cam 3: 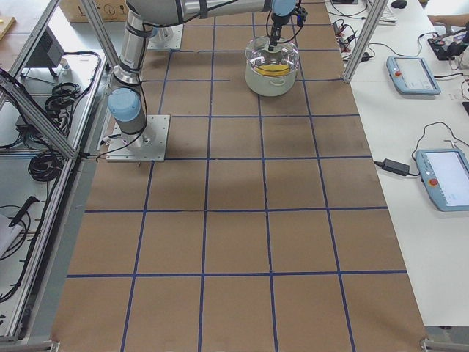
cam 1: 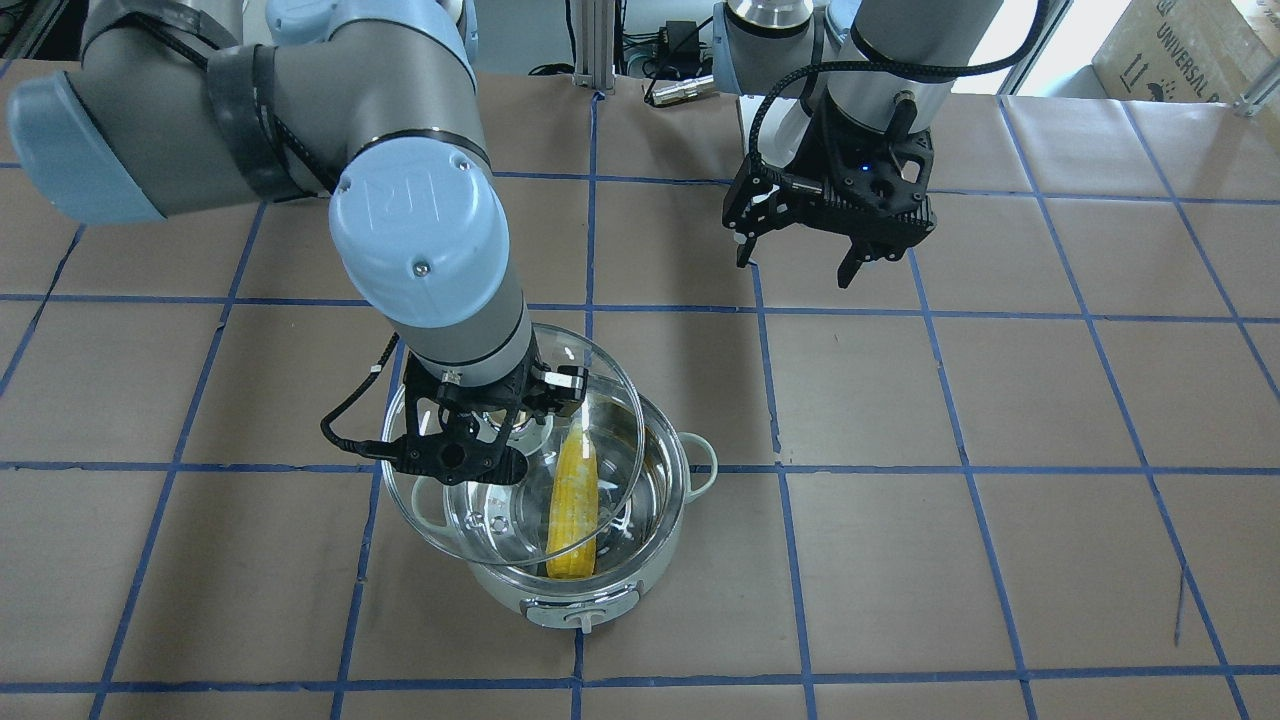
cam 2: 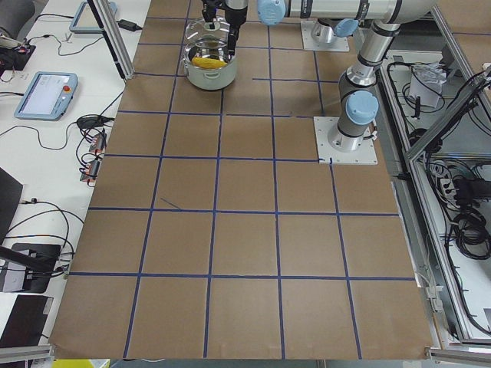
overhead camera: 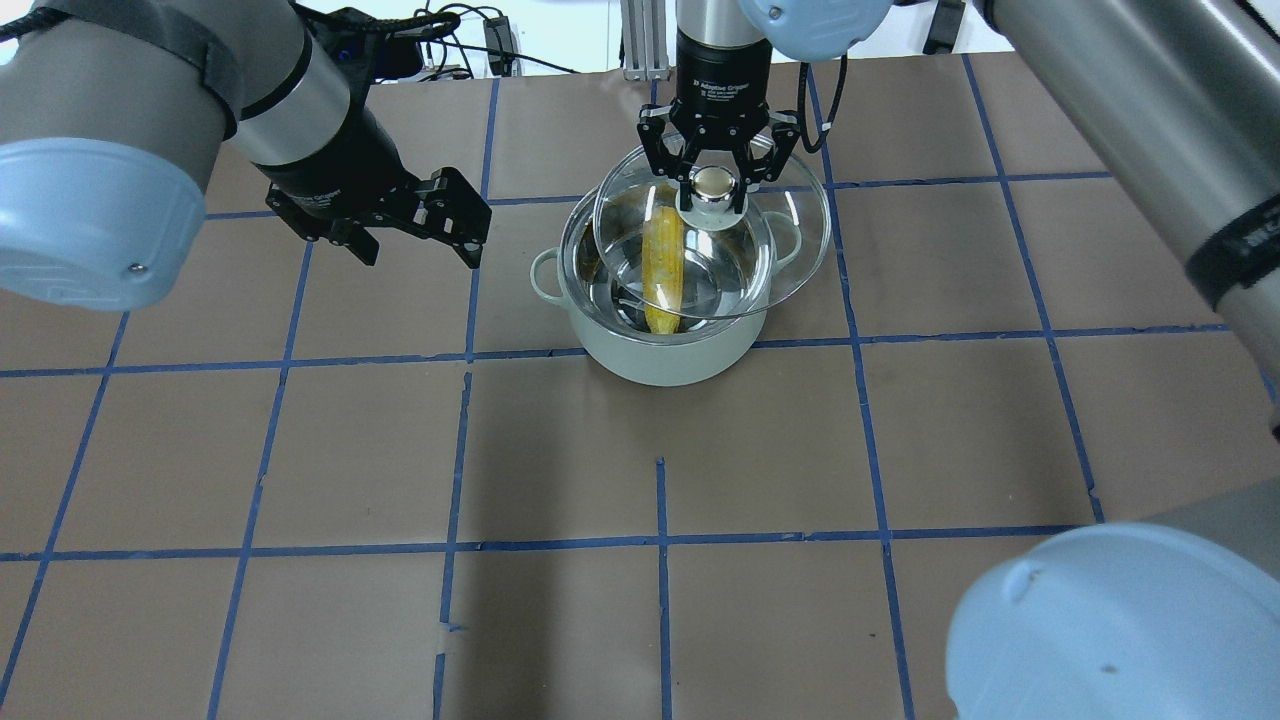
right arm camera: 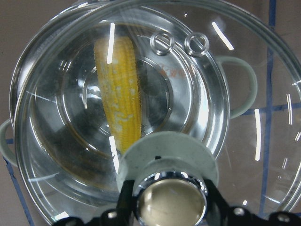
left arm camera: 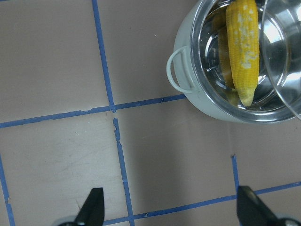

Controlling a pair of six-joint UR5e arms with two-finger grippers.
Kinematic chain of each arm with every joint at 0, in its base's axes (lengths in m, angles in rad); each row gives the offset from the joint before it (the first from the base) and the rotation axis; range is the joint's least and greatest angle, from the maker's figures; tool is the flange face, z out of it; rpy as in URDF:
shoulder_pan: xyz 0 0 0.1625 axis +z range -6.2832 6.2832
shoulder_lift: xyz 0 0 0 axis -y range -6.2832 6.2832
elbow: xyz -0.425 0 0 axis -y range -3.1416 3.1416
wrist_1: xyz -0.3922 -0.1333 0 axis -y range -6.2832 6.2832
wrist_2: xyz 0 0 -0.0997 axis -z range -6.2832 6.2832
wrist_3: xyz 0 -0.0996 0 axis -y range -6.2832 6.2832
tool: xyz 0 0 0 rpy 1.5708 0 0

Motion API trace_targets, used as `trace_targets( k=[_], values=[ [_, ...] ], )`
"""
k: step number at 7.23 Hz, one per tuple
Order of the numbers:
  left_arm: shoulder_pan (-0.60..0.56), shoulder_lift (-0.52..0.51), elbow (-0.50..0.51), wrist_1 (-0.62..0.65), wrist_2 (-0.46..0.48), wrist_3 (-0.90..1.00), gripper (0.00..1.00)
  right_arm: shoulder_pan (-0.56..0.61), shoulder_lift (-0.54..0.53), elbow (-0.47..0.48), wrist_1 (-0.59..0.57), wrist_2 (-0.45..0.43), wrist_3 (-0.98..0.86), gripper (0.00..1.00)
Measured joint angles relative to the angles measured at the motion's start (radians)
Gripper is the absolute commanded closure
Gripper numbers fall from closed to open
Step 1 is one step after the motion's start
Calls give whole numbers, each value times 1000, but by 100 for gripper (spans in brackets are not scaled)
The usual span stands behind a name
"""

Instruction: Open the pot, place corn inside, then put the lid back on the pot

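Overhead exterior: my right gripper (overhead camera: 712, 192) is clenched on the knob (overhead camera: 712, 182) of the lid (overhead camera: 790, 250), holding it over the pot (overhead camera: 660, 365), off-centre and not seated. Corn (overhead camera: 662, 270) lies inside the pot. My left gripper (overhead camera: 418, 250) hangs released, empty, apart from the pot.

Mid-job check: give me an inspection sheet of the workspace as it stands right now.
Surface: table covered in brown paper with a blue tape grid.
Job's things: corn lies inside the pot; lid is held over the pot, offset, not seated.
Clutter: nothing seen on the table.
Grippers: right gripper is shut on the lid's knob; left gripper is open, empty, beside the pot.
Cables: black cable loops at the right wrist, close to the lid.
Surroundings: teach pendants on side benches; cardboard box beyond the table.
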Motion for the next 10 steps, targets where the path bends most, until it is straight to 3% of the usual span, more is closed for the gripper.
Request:
trace_targets(
  k=[10],
  values=[
    [102,27,-26,-14,13,78,0,66,60,0,-142,24,49,84]
  ],
)
